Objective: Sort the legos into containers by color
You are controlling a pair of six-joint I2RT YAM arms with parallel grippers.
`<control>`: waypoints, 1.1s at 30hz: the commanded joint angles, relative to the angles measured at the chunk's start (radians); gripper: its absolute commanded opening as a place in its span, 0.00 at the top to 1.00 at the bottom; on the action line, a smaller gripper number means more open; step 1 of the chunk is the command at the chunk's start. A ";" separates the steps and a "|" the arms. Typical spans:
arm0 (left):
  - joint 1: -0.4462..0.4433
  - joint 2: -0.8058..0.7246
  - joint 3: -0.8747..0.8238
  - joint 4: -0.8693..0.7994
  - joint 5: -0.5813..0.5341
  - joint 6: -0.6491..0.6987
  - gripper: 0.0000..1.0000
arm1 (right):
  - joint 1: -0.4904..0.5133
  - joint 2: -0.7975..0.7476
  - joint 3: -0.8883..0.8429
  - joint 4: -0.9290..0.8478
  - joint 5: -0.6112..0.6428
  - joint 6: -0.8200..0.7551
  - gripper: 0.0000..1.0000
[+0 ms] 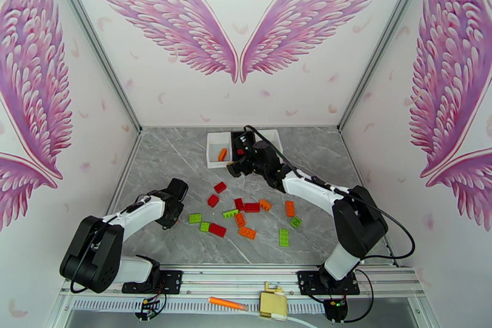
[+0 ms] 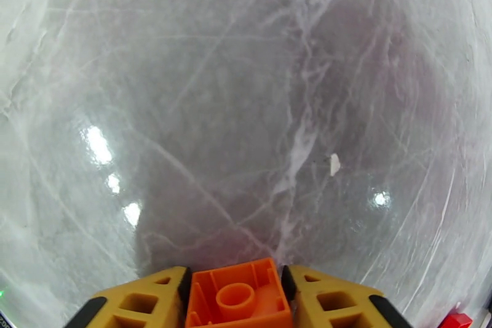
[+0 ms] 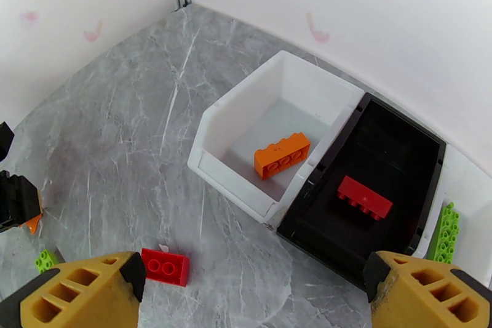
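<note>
My left gripper (image 2: 237, 317) is shut on a small orange lego (image 2: 237, 293), held between its yellow fingers (image 2: 147, 301) just above the bare marble. From above, that gripper (image 1: 174, 211) sits left of the loose pile. My right gripper (image 3: 252, 289) hangs wide open with nothing in it, in front of the containers, and is seen from above near the black bin (image 1: 237, 168). The left white bin (image 3: 246, 111) holds an orange lego (image 3: 281, 155). The black bin (image 3: 406, 138) holds a red one (image 3: 364, 197). A green lego (image 3: 446, 234) lies in the right white bin (image 3: 470, 181).
Several red, orange and green legos lie scattered mid-table (image 1: 246, 218). A red one (image 3: 165, 266) sits near my right gripper's left finger. An orange marker (image 1: 227, 303) and a yellowish box (image 1: 273, 304) rest on the front rail. Walls close in the table on three sides.
</note>
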 commanded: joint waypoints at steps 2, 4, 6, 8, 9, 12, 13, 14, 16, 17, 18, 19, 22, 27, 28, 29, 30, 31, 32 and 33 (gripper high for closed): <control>0.004 -0.014 0.005 0.059 0.025 0.021 0.62 | 0.007 -0.010 0.035 -0.008 -0.018 0.026 0.01; 0.006 -0.030 0.012 0.068 0.027 0.047 0.62 | 0.006 -0.018 0.030 0.004 -0.038 0.047 0.01; 0.003 -0.052 0.022 0.086 0.022 0.103 0.63 | 0.007 -0.026 0.016 0.030 -0.066 0.076 0.01; 0.001 -0.077 0.029 0.115 0.018 0.159 0.65 | 0.006 -0.031 0.010 0.036 -0.083 0.098 0.01; 0.001 -0.089 0.030 0.147 0.020 0.192 0.65 | 0.007 -0.035 0.007 0.038 -0.090 0.106 0.01; 0.001 -0.115 0.032 0.252 0.041 0.330 0.63 | 0.007 -0.051 -0.009 0.046 -0.121 0.133 0.01; 0.001 -0.117 0.044 0.272 0.049 0.375 0.63 | 0.006 -0.059 -0.016 0.047 -0.128 0.138 0.01; 0.001 -0.114 0.061 0.288 0.060 0.425 0.64 | 0.007 -0.068 -0.024 0.050 -0.133 0.143 0.01; -0.001 -0.103 0.103 0.309 0.077 0.498 0.64 | 0.007 -0.088 -0.044 0.066 -0.141 0.148 0.01; -0.003 -0.094 0.123 0.330 0.087 0.532 0.65 | 0.007 -0.097 -0.054 0.071 -0.143 0.153 0.01; -0.008 -0.083 0.144 0.346 0.084 0.553 0.65 | 0.007 -0.105 -0.061 0.073 -0.142 0.159 0.01; -0.015 -0.073 0.162 0.361 0.077 0.570 0.65 | 0.007 -0.111 -0.065 0.074 -0.140 0.164 0.01; -0.032 -0.019 0.223 0.418 0.076 0.614 0.66 | 0.007 -0.126 -0.080 0.073 -0.138 0.173 0.01; -0.049 0.118 0.380 0.437 0.086 0.653 0.67 | 0.007 -0.156 -0.115 0.087 -0.127 0.182 0.01; -0.052 0.142 0.406 0.437 0.087 0.662 0.67 | 0.007 -0.159 -0.119 0.087 -0.126 0.184 0.01; -0.056 0.170 0.437 0.435 0.082 0.670 0.66 | 0.006 -0.163 -0.124 0.087 -0.127 0.185 0.01; -0.058 0.196 0.469 0.435 0.078 0.677 0.67 | 0.007 -0.167 -0.129 0.090 -0.126 0.186 0.01; -0.060 0.219 0.493 0.434 0.078 0.685 0.66 | 0.007 -0.170 -0.135 0.092 -0.126 0.189 0.01; -0.062 0.244 0.524 0.434 0.082 0.695 0.67 | 0.007 -0.175 -0.143 0.098 -0.122 0.190 0.01; -0.064 0.268 0.553 0.435 0.081 0.702 0.67 | 0.006 -0.178 -0.150 0.099 -0.117 0.189 0.01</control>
